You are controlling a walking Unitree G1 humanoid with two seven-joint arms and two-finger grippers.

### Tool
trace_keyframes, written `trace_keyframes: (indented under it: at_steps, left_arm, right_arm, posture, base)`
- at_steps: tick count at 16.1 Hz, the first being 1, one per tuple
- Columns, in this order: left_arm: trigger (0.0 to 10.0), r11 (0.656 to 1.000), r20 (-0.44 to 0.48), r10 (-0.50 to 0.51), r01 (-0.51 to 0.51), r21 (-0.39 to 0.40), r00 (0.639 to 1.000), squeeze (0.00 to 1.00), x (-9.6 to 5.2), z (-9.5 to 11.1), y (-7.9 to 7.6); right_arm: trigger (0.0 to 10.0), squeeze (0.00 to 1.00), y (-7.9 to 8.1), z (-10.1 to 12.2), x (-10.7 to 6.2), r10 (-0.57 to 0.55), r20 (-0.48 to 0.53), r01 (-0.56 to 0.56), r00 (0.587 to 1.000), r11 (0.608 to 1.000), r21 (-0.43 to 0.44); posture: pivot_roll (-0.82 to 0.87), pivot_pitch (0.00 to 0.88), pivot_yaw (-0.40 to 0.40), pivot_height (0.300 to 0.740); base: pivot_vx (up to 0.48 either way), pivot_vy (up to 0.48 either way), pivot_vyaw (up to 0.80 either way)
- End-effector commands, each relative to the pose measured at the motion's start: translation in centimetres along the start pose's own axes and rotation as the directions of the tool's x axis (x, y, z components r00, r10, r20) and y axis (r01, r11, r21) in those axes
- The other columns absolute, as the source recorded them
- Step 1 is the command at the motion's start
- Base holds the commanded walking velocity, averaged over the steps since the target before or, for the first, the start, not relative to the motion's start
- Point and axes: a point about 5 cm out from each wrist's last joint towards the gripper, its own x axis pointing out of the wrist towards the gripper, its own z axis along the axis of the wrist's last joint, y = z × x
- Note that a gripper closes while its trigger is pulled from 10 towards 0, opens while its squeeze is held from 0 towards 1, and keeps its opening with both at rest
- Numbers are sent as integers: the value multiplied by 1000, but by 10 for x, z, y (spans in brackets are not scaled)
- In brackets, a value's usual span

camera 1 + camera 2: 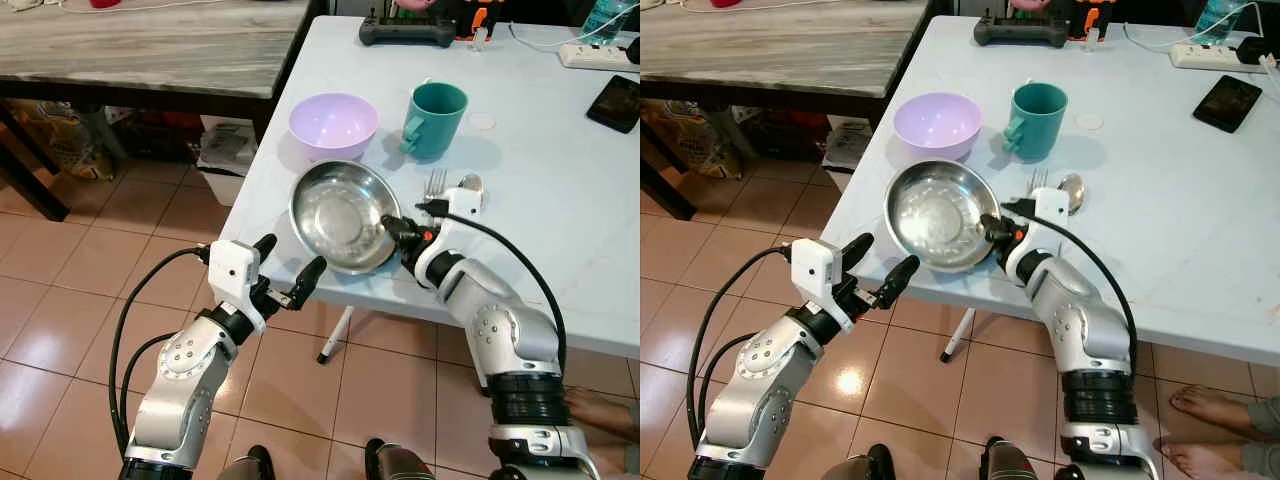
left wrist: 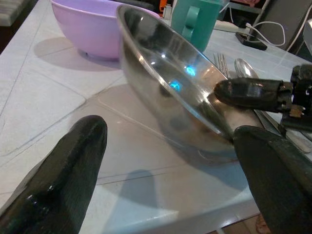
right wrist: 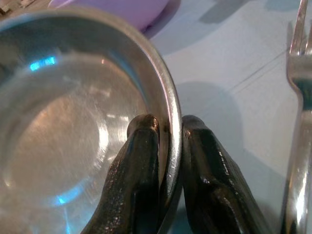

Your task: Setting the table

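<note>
Left gripper (image 1: 290,272) nearest, off worktop edge, fingers spread wide, nothing held. Right gripper (image 1: 394,231) just past it, fingers pinched on near-right rim of shiny round steel bowl (image 1: 340,214), tilted at pale blue worktop (image 1: 560,220) edge. Bowl lies ahead-right of left fingers. Behind: lilac plastic bowl (image 1: 333,124), teal mug (image 1: 436,119), fork (image 1: 434,184) and spoon (image 1: 470,183) beside right wrist.

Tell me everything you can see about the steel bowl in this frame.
The steel bowl is round, shiny metal, shallow with a wide rim, and empty, its inside scuffed and reflective. It sits near the front edge of the pale table, tilted up on one side. The right gripper pinches its rim, one finger inside and one outside. The purple bowl stands just behind it, the fork beside it.
</note>
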Motion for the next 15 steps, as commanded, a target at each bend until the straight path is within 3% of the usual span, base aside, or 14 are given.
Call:
trace_keyframes:
  at_steps: [1, 2, 3, 4, 8, 12, 13, 14, 15]
  left_arm:
    - [10000, 1000, -7, 0, 0, 6, 1000, 0, -2, 0, 0]
    - [10000, 1000, -8, 0, 1, 6, 1000, 0, -2, 0, -1]
    - [10000, 1000, -8, -1, 1, 6, 1000, 0, -2, 0, -1]
    - [10000, 1000, -8, -1, 1, 6, 1000, 0, -2, 0, -1]
    - [10000, 1000, -11, 1, -1, 6, 1000, 0, -2, -1, 0]
    - [10000, 1000, -6, 0, 0, 6, 1000, 0, -1, 0, -1]
    - [10000, 1000, -6, 3, -3, 6, 1000, 0, 0, 0, 0]
    - [10000, 1000, -7, 5, -5, 7, 1000, 0, -1, 0, 0]
    - [10000, 1000, -6, 6, -6, 7, 1000, 0, -1, 0, 0]
  right_arm:
    - [9922, 0, -1, 4, 0, -37, 7, 36, 999, 999, 15]
    - [10000, 0, -2, 8, 0, -68, 25, 68, 997, 997, 30]
    - [10000, 984, -3, 12, 1, -94, 41, 91, 995, 994, 56]
    - [10000, 1000, -2, 16, 1, -117, 64, 112, 991, 991, 72]
    - [10000, 1000, 3, 32, -1, -182, 122, 164, 976, 976, 143]
    - [10000, 1000, 19, 34, -1, -110, 114, 91, 987, 983, 159]
    - [10000, 451, 20, 33, -1, -105, 107, 88, 989, 983, 159]
    - [10000, 0, 19, 30, -1, -107, 82, 94, 991, 984, 148]
    - [10000, 0, 18, 26, -1, -116, 54, 108, 992, 986, 129]
  posture:
    - [-213, 228, 47, 740]
    - [-213, 228, 47, 740]
    - [-213, 228, 47, 740]
    - [-213, 228, 47, 740]
    - [-213, 228, 47, 740]
    - [-219, 230, 45, 740]
    - [-217, 227, 43, 740]
    - [-217, 226, 42, 740]
    - [-216, 224, 41, 740]
  base:
    - [0, 0, 0]
    - [0, 0, 0]
    - [0, 0, 0]
    - [0, 0, 0]
    - [0, 0, 0]
    - [0, 0, 0]
    - [0, 0, 0]
    - [0, 0, 0]
    - [0, 0, 0]
